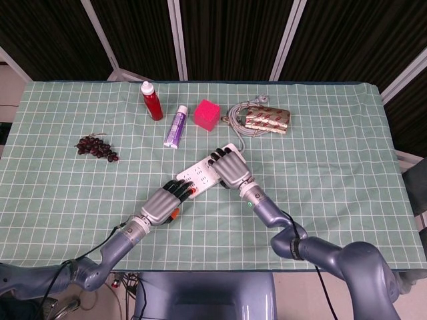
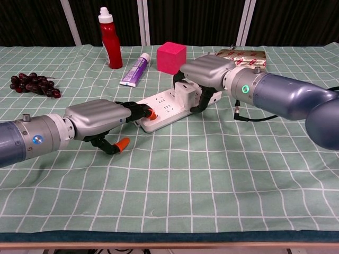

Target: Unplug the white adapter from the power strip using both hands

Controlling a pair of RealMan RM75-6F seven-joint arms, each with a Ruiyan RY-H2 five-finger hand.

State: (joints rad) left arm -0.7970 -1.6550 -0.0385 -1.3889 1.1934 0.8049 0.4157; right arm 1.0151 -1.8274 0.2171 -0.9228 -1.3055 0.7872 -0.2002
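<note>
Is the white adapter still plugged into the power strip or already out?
Still plugged in: the white adapter stands on the power strip, with the right hand wrapped around it.

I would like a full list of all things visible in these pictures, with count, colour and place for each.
power strip: one, white, centre of the table
white adapter: one, white, plugged in at the strip's right end
red bottle: one, red with white cap, upright at the back left
tube: one, purple and white, lying beside the bottle
cube: one, pink, behind the strip
grapes: one bunch, dark, left side
patterned box: one, gold and red, back right
cable: one coil, grey, beside the box
tablecloth: one, green checked
left hand: fingers rest on the strip's left end
right hand: grips the adapter
</note>
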